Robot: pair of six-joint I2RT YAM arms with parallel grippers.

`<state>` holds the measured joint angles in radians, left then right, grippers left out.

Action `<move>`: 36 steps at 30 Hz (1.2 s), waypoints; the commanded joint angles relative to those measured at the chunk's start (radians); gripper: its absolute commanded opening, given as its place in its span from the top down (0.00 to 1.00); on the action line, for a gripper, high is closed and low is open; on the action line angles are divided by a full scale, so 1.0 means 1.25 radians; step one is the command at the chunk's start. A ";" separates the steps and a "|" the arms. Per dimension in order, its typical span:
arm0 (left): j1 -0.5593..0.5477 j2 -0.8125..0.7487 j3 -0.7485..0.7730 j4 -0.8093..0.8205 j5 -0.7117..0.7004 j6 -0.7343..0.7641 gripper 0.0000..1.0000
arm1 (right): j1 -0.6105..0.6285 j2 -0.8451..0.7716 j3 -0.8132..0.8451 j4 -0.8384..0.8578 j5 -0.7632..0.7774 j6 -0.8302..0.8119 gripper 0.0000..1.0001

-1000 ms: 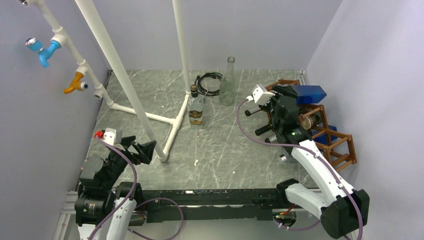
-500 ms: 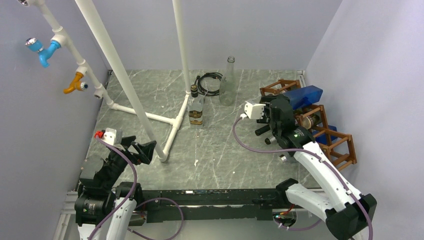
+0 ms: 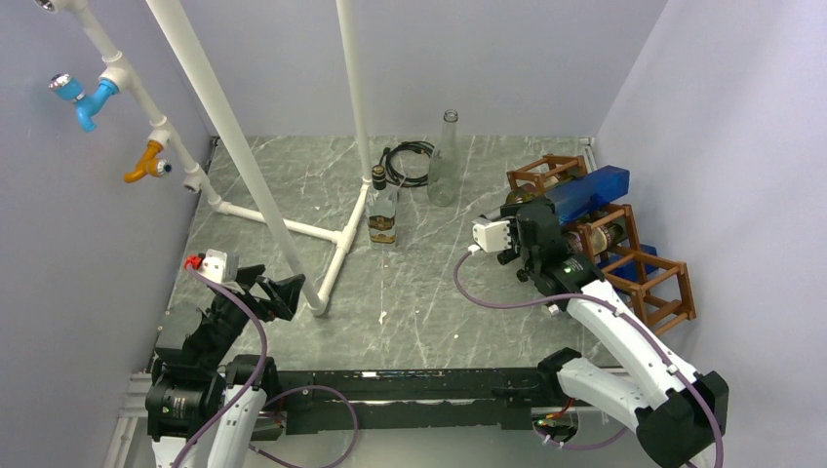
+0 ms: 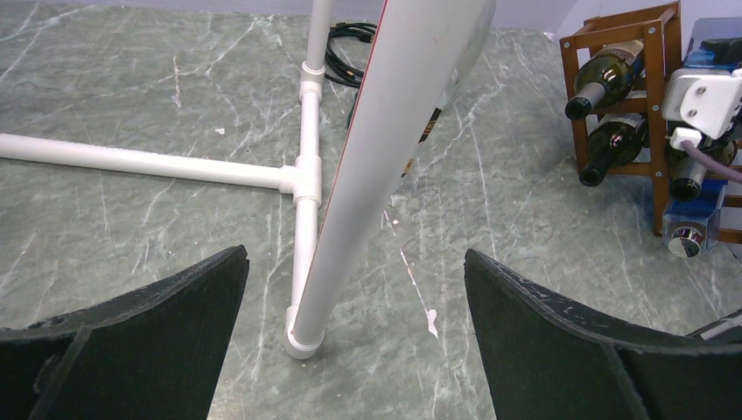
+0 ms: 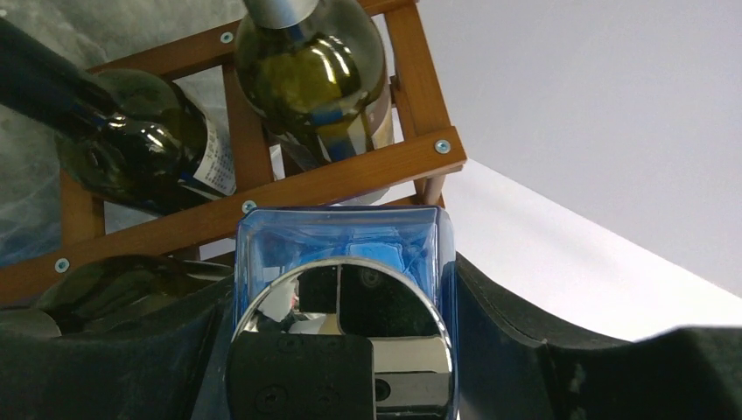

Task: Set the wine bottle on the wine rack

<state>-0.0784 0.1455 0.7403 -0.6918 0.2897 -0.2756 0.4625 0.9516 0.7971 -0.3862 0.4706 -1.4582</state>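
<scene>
A blue square wine bottle (image 3: 585, 192) with a chrome cap (image 5: 341, 324) lies tilted over the top of the reddish-brown wine rack (image 3: 683, 288) at the right. My right gripper (image 3: 534, 219) is shut on its cap end, one finger on each side of the blue glass (image 5: 341, 241). The right wrist view shows the rack's bars (image 5: 350, 179) just behind the bottle. My left gripper (image 3: 278, 292) hangs open at the near left with nothing between its fingers (image 4: 354, 254). The rack (image 4: 656, 87) shows at the far right of the left wrist view.
At least three dark wine bottles (image 5: 149, 157) (image 5: 311, 70) lie in rack cells, and another blue bottle (image 4: 696, 219) sits lower. A white pipe frame (image 3: 293, 229) crosses the left half. A small clear bottle (image 3: 382, 210) with a gold-brown label, a clear bottle (image 3: 446, 161) and a black cable coil (image 3: 405, 161) stand at the back.
My right gripper has drawn back to the left and lower with the blue bottle, which now lies flatter over the rack's top. The left arm has not moved.
</scene>
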 commanded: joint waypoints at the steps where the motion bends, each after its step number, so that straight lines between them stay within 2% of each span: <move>1: -0.002 -0.002 0.003 0.036 -0.002 -0.003 0.01 | -0.004 -0.018 -0.034 0.012 0.020 0.028 0.97; 5: -0.005 -0.003 0.003 0.036 -0.003 -0.003 0.00 | -0.004 -0.013 -0.052 0.018 0.024 0.020 0.78; 6: -0.006 -0.005 0.003 0.036 -0.004 -0.003 0.00 | -0.004 -0.013 -0.054 0.022 0.027 0.018 0.72; 7: -0.006 -0.005 0.003 0.034 -0.004 -0.003 0.01 | -0.004 -0.012 -0.056 0.025 0.028 0.018 0.60; 10: -0.007 -0.006 0.003 0.034 -0.005 -0.003 0.00 | -0.004 -0.009 -0.054 0.021 0.030 0.021 0.39; 17: -0.007 -0.007 0.004 0.032 -0.008 -0.003 0.01 | -0.004 -0.016 -0.067 0.030 0.038 0.020 0.19; 22: -0.007 -0.005 0.005 0.031 -0.008 -0.003 0.00 | -0.004 -0.044 -0.085 0.037 0.044 0.022 0.01; 36: -0.006 0.015 0.005 0.033 -0.008 -0.004 0.00 | 0.055 -0.150 -0.003 -0.091 -0.001 0.159 0.00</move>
<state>-0.0830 0.1471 0.7403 -0.6922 0.2893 -0.2756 0.5014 0.8146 0.7109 -0.4397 0.4885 -1.3529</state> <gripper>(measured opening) 0.995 0.994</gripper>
